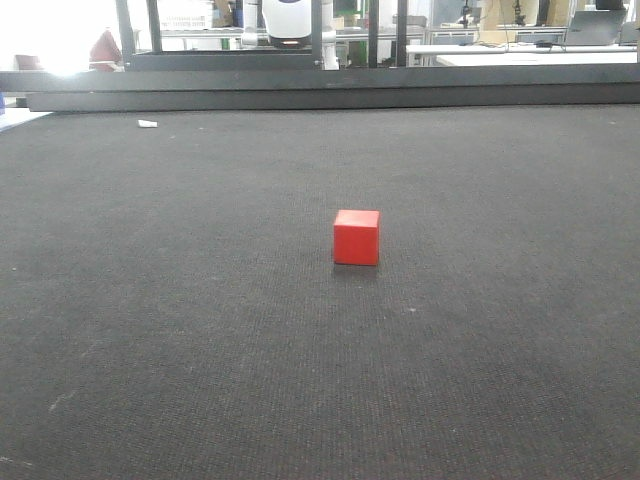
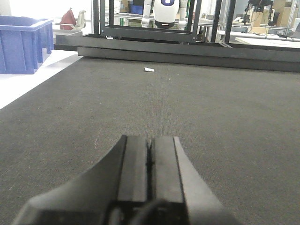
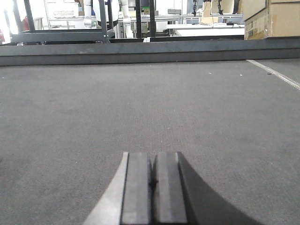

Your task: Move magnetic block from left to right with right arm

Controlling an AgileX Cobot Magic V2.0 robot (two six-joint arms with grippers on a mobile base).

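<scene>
The magnetic block point(image 1: 357, 237), a small bright red cube, stands alone on the dark mat point(image 1: 200, 330) near the middle of the front view. Neither arm shows in that view. In the left wrist view my left gripper point(image 2: 149, 138) is held level well above bare mat with its jaws pressed together and nothing between them. My right gripper point(image 3: 153, 155) is likewise shut and empty over bare mat in the right wrist view. The block appears in neither wrist view.
A small white scrap point(image 1: 147, 124) lies at the mat's far left. A dark raised rail point(image 1: 330, 92) bounds the far edge. A blue bin point(image 2: 22, 43) stands beyond the mat's left side. A cardboard box point(image 3: 271, 18) sits at the far right.
</scene>
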